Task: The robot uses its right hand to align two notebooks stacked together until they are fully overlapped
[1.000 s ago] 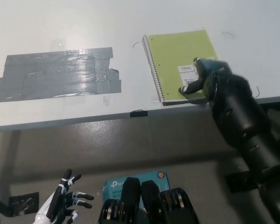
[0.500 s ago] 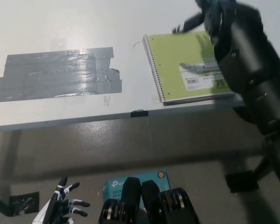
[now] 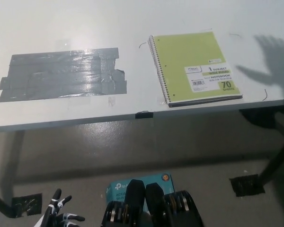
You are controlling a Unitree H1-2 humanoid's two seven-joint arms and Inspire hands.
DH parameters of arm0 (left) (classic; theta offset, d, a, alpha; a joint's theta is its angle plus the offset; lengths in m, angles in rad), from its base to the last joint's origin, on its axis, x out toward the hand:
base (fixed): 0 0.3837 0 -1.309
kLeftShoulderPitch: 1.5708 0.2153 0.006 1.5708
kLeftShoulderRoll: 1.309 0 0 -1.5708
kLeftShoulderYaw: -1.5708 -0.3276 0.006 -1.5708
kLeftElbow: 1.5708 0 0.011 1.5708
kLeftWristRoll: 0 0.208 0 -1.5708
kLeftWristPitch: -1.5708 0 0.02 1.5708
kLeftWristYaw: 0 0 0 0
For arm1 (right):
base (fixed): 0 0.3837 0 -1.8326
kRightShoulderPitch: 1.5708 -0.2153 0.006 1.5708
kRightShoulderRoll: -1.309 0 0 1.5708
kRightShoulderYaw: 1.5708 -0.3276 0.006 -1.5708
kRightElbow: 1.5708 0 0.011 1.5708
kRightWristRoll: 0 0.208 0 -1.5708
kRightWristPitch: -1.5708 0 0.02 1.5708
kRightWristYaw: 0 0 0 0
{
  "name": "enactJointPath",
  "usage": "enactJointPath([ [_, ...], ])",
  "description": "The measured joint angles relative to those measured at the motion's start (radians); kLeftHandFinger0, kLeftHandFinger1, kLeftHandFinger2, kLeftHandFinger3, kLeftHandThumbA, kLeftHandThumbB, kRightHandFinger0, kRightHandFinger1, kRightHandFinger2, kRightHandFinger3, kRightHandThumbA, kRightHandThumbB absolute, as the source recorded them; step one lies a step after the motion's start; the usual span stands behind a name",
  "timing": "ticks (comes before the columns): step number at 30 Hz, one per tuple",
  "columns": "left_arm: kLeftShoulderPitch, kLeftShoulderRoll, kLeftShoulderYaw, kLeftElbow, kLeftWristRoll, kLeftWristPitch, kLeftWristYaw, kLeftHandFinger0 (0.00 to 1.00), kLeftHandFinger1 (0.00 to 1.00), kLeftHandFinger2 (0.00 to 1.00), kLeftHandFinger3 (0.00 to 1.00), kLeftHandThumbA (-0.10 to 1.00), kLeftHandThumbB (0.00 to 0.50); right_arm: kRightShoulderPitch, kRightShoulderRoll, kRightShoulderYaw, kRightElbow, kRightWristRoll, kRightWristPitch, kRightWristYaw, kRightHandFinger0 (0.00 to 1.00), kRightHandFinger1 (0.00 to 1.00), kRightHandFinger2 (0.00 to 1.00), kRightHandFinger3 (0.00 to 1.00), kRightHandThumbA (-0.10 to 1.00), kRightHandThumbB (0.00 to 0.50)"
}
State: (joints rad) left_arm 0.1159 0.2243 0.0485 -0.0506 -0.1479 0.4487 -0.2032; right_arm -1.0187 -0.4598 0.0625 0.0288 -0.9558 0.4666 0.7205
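Since only one green cover can be seen from above, the notebooks (image 3: 196, 69) look stacked flush, with just a thin dark sliver of the lower one peeking out along the near edge and the spiral binding lined up on the left. They're parked at about 2 o'clock in the head view, close to the front edge of the table (image 3: 61, 28), probably so they stay within easy reach of the right arm. The right robot hand itself isn't in the shot at all; only its spread shadow (image 3: 267, 61) is thrown on the table at 3 o'clock, so whether it's open can't be told for sure. The left robot hand (image 3: 58, 215) is resting low at 7 o'clock, fingers apart, nothing held.

Over at 10 o'clock a big patch of grey tape (image 3: 61, 74) is stuck flat to the white tabletop. Below the table edge a shiny grey floor (image 3: 146, 146) is visible, with a teal box (image 3: 120, 187) at 6 o'clock and dark tape bits at 5 and 7.
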Motion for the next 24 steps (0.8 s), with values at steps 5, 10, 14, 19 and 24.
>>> enactJointPath([
  [5, 0.000, 0.000, 0.003, 0.001, 0.000, 0.000, 0.000, 0.44, 0.48, 0.55, 1.00, 1.00, 0.462, 0.242, -0.025, -0.144, -0.183, 0.041, 0.000, 0.018, 1.00, 1.00, 1.00, 1.00, 1.00, 0.365],
  [10, 0.001, 0.001, 0.011, 0.003, 0.000, 0.000, 0.000, 0.48, 0.50, 0.58, 1.00, 1.00, 0.466, 0.563, -0.006, -0.310, -0.372, 0.104, 0.000, 0.015, 1.00, 1.00, 1.00, 1.00, 1.00, 0.347],
  [14, 0.001, 0.003, 0.019, 0.004, 0.000, -0.001, 0.000, 0.46, 0.50, 0.58, 1.00, 1.00, 0.466, 0.824, 0.057, -0.437, -0.489, 0.165, -0.015, -0.017, 1.00, 1.00, 1.00, 1.00, 1.00, 0.227],
  [19, 0.003, 0.005, 0.023, 0.005, 0.000, -0.002, 0.000, 0.43, 0.47, 0.56, 0.99, 1.00, 0.471, 1.081, 0.184, -0.515, -0.486, 0.249, -0.077, -0.098, 1.00, 1.00, 1.00, 1.00, 1.00, 0.205],
  [24, 0.002, 0.004, 0.025, 0.005, 0.000, -0.002, 0.000, 0.42, 0.48, 0.58, 0.98, 1.00, 0.469, 1.172, 0.255, -0.523, -0.331, 0.287, -0.151, -0.190, 1.00, 1.00, 1.00, 1.00, 1.00, 0.212],
])
